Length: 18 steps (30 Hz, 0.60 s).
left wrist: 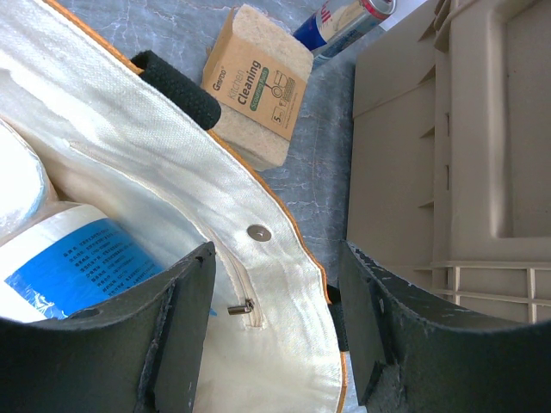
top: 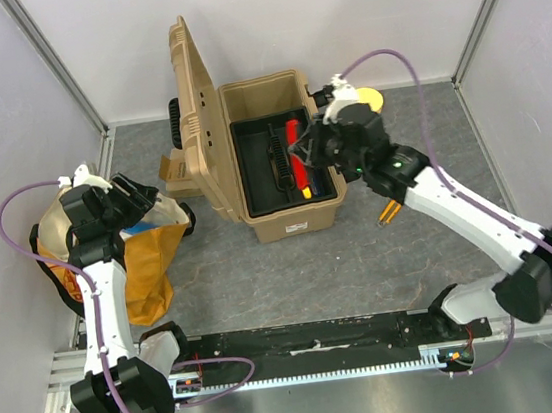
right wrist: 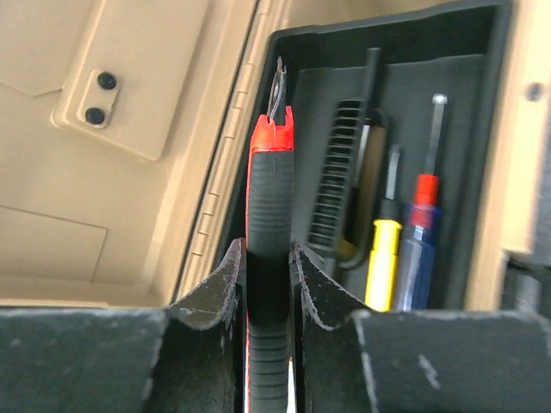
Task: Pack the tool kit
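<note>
On my left, the left arm (top: 100, 289) has its jaws spread wide and holding nothing, poised over the open mouth of the yellow-cream cloth bag (top: 151, 252), one finger inside the rim and one outside. In the left wrist view I see a white roll with a blue label (left wrist: 77, 258) lying in the bag. Just past the bag's black strap sits a small cardboard box (left wrist: 258, 86) printed "Cleaning", with a can (left wrist: 344, 21) behind it. Moving to the middle of the worktop (top: 314, 272), the tan toolbox (top: 293, 219) stands open, its lid (top: 193, 106) upright on the left side and the black inner tray (right wrist: 465, 52) seated in the top. A yellow-handled screwdriver (right wrist: 385, 258) and a blue-handled screwdriver (right wrist: 419, 249) lie side by side in the tray. On my right, the right arm (top: 458, 209) reaches over the box from that side; its jaws are narrow, clamped on the red-and-black tool (right wrist: 271, 198), which is over the right half of the tray. I cannot tell whether the tool touches the tray floor.
</note>
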{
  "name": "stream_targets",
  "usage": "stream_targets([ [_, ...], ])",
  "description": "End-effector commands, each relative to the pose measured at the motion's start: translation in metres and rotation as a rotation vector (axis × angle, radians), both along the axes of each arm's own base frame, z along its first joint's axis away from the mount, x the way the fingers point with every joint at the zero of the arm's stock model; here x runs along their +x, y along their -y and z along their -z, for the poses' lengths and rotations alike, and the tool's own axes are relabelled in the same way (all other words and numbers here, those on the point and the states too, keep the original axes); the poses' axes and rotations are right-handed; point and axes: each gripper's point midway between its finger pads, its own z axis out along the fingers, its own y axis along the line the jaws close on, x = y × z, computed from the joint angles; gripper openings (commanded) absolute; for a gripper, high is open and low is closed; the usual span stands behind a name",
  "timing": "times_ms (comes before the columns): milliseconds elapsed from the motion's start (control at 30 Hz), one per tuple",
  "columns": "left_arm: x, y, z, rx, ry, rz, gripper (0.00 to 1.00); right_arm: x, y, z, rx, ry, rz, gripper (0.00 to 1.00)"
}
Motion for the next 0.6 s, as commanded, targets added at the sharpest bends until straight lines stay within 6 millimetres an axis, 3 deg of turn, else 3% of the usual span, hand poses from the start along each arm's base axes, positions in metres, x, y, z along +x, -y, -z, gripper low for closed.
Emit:
stream_targets([
  [0,0.003,0.000,-0.015,0.034,0.050,0.019,0.64,0.014,-0.053,-0.017,-0.026,0.081,-0.044,0.03],
  [100,0.003,-0.001,-0.015,0.037,0.051,0.015,0.64,0.026,-0.083,0.014,-0.106,0.033,-0.042,0.03],
  [233,0.004,-0.002,-0.014,0.041,0.047,0.011,0.64,0.048,-0.094,0.048,-0.222,-0.014,0.039,0.03],
  [367,0.004,-0.002,-0.013,0.042,0.042,0.010,0.64,0.060,-0.103,0.067,-0.259,-0.047,0.052,0.03],
  [567,0.004,-0.002,-0.013,0.040,0.043,0.013,0.64,0.061,-0.112,0.094,-0.306,-0.091,0.046,0.07],
])
